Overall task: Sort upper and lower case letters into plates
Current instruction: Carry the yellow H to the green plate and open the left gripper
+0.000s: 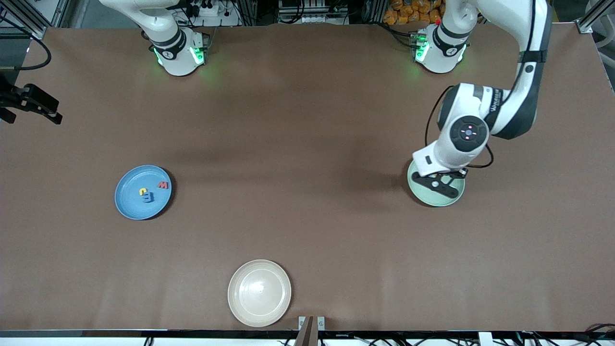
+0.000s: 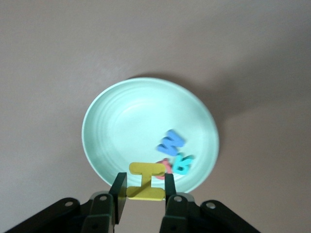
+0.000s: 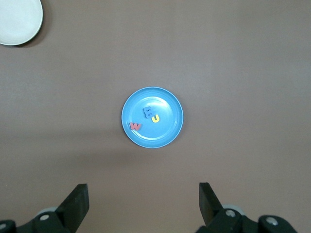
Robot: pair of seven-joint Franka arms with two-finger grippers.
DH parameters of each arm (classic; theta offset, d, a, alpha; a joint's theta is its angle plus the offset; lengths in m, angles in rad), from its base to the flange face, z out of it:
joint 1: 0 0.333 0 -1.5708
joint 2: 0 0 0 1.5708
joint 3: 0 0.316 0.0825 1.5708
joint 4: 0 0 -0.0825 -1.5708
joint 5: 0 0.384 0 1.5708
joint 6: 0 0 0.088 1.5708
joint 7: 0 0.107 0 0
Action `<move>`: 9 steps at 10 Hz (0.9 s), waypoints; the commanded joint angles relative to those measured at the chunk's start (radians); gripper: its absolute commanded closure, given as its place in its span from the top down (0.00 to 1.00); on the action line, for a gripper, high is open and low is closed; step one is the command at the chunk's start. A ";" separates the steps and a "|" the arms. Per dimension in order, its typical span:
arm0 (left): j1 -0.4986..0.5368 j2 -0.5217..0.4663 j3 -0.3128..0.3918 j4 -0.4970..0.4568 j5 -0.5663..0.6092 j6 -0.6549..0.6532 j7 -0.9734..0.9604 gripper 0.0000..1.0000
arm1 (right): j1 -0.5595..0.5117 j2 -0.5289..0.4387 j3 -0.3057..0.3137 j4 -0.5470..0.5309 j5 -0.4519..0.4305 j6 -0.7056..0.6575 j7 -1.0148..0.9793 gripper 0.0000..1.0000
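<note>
My left gripper [image 2: 144, 187] is shut on a yellow letter I [image 2: 146, 182] and holds it over the rim of the pale mint green plate [image 2: 126, 126]. In that plate lie a blue letter [image 2: 170, 142], a teal letter [image 2: 183, 163] and a red letter [image 2: 166, 165], partly hidden. In the front view my left gripper [image 1: 437, 185] covers much of the mint plate [image 1: 451, 199]. My right gripper [image 3: 143, 201] is open and empty, high over the table. The sky blue plate [image 3: 165, 131] holds a red W [image 3: 135, 126], a blue E [image 3: 148, 112] and a yellow U [image 3: 155, 118]; it also shows in the front view [image 1: 132, 204].
A cream-white plate [image 1: 259, 293] sits empty near the table edge closest to the front camera; it also shows in the right wrist view [image 3: 17, 19]. My black right gripper juts in at the right arm's end of the table.
</note>
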 commanded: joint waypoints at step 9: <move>0.152 0.094 -0.026 -0.080 -0.120 0.253 0.120 1.00 | -0.006 -0.001 0.003 0.016 0.018 -0.019 0.013 1.00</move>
